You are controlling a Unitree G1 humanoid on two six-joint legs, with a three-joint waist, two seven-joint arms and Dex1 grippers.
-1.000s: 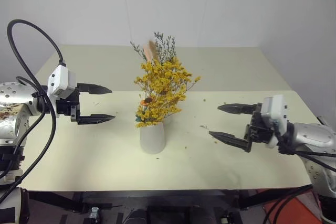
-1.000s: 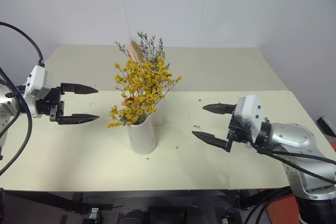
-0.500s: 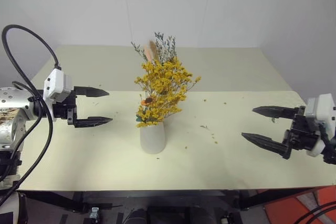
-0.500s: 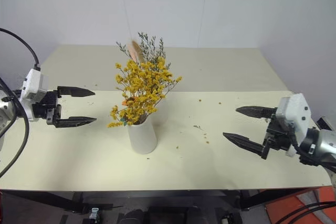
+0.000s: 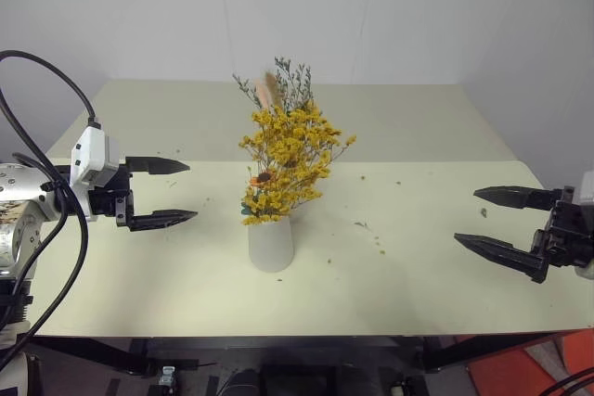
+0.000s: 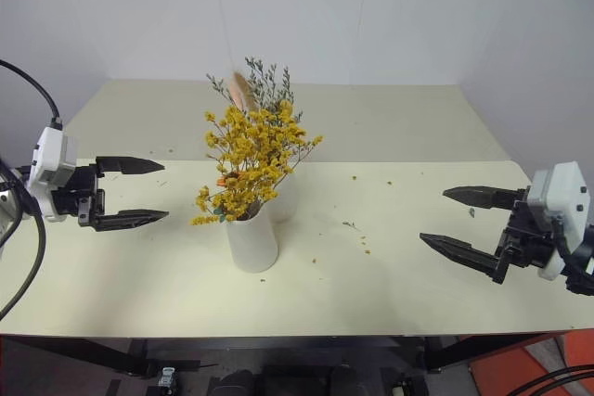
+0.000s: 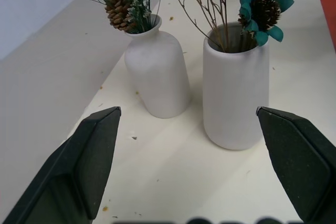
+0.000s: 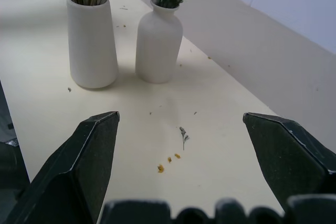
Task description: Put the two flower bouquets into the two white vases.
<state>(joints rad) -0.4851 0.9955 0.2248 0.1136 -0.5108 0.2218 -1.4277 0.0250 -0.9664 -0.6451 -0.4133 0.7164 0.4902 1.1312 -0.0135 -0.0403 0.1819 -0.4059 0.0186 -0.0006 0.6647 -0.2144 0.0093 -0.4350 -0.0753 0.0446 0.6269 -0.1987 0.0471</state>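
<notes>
White walls back a pale cream desk (image 5: pixel 167 275). Left gripper (image 5: pixel 167 193) hovers over the desk's left part, fingers spread, nothing held. Right gripper (image 5: pixel 506 224) hovers near the right edge, fingers likewise spread and empty. Between them, well apart from both, stand the two vases. Head views: the yellow-orange bouquet (image 5: pixel 290 162) sits in the cylinder vase (image 5: pixel 270 243) and hides most of the bottle vase behind it; the grey-green bouquet (image 5: pixel 283 86) with its pink plume rises above. Left wrist view: bottle vase (image 7: pixel 157 77) and cylinder vase side by side, close together; a pine cone (image 7: pixel 119 12) and a teal flower (image 7: pixel 261 10) show among the stems. Right wrist view: petal crumbs (image 8: pixel 169 162) scattered on the desk.
</notes>
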